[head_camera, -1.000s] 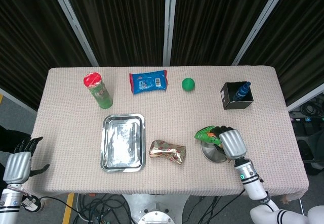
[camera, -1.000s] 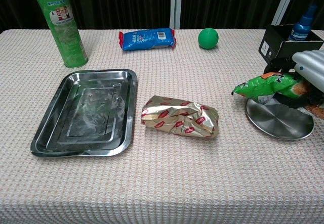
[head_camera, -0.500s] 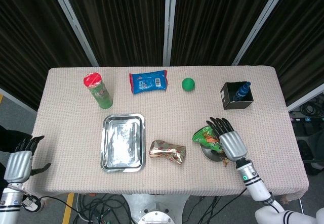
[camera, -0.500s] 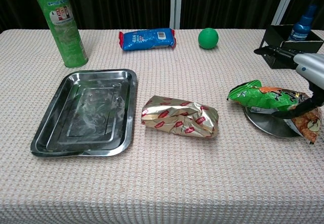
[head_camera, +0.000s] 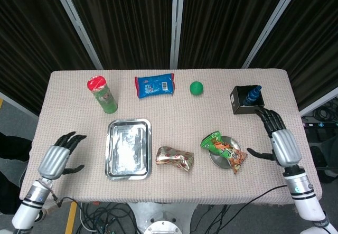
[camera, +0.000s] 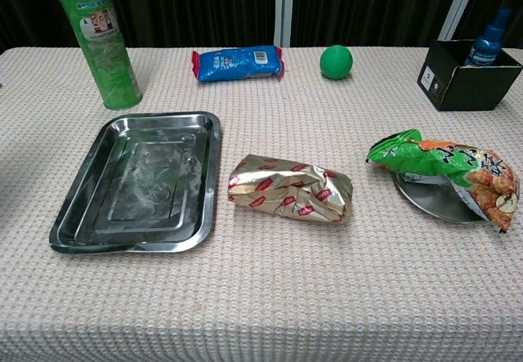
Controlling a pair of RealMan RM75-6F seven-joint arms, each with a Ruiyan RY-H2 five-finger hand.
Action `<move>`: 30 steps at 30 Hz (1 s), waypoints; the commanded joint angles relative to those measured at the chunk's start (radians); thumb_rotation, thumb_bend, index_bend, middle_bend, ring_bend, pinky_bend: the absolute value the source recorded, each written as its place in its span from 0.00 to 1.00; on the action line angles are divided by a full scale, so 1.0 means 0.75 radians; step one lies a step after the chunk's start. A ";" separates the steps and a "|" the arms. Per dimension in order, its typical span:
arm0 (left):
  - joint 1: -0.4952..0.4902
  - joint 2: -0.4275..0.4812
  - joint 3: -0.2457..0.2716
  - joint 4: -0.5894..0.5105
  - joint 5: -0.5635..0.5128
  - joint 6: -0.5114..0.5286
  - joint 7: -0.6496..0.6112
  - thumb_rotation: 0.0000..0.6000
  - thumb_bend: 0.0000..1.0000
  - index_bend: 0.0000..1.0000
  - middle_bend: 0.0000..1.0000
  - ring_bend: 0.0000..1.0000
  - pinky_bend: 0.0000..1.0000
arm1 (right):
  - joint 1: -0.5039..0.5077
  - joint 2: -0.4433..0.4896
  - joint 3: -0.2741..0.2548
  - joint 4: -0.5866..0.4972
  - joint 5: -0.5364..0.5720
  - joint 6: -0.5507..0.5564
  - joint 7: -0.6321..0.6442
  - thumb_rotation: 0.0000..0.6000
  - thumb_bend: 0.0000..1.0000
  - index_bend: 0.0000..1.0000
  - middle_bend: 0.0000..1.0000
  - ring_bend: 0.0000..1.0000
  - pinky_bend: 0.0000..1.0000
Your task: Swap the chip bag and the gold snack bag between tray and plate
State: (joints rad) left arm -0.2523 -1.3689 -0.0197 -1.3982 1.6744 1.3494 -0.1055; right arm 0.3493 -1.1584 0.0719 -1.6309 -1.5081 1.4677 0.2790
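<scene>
The green and orange chip bag [head_camera: 224, 149] [camera: 448, 165] lies on the round steel plate [head_camera: 218, 160] [camera: 425, 200] at the right. The crumpled gold snack bag [head_camera: 175, 158] [camera: 291, 188] rests on the tablecloth between plate and tray. The rectangular steel tray [head_camera: 128, 149] [camera: 137, 180] holds nothing. My right hand [head_camera: 279, 136] hovers to the right of the plate, fingers spread, holding nothing. Just inside the table's left edge, my left hand [head_camera: 59, 157] is open as well. Neither hand shows in the chest view.
A green chip can [head_camera: 102, 94] [camera: 96, 37] stands behind the tray. A blue packet [head_camera: 154, 85] [camera: 237, 62] and a green ball [head_camera: 196, 88] [camera: 336, 61] lie at the back. A black box with a blue bottle [head_camera: 246, 100] [camera: 469, 80] sits at the back right.
My right hand let go of the chip bag, which now lies on the plate, and drew away to the right. My left hand rose and moved in over the table, toward the tray.
</scene>
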 commanded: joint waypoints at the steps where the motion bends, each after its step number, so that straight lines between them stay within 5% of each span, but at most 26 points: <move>1: -0.122 -0.041 0.000 -0.070 0.098 -0.092 0.050 1.00 0.12 0.15 0.16 0.07 0.17 | -0.023 0.050 0.080 0.023 0.073 0.030 0.105 1.00 0.00 0.00 0.00 0.00 0.00; 10: -0.418 -0.230 -0.094 -0.151 0.115 -0.384 0.178 1.00 0.11 0.13 0.14 0.05 0.16 | -0.037 0.124 0.205 0.115 0.256 -0.054 0.275 1.00 0.00 0.00 0.00 0.00 0.00; 25: -0.708 -0.558 -0.196 0.109 -0.062 -0.639 0.205 1.00 0.09 0.13 0.13 0.05 0.16 | -0.090 0.121 0.221 0.258 0.253 -0.104 0.432 1.00 0.00 0.00 0.00 0.00 0.00; 30: -0.723 -0.573 -0.144 0.132 -0.068 -0.648 0.222 1.00 0.09 0.13 0.13 0.05 0.16 | -0.102 0.118 0.225 0.283 0.251 -0.114 0.463 1.00 0.00 0.00 0.00 0.00 0.00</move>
State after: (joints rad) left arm -0.7912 -1.7930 -0.1401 -1.3092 1.6252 0.8650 0.0561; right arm 0.2746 -1.0691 0.2399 -1.4210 -1.3193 1.3836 0.6239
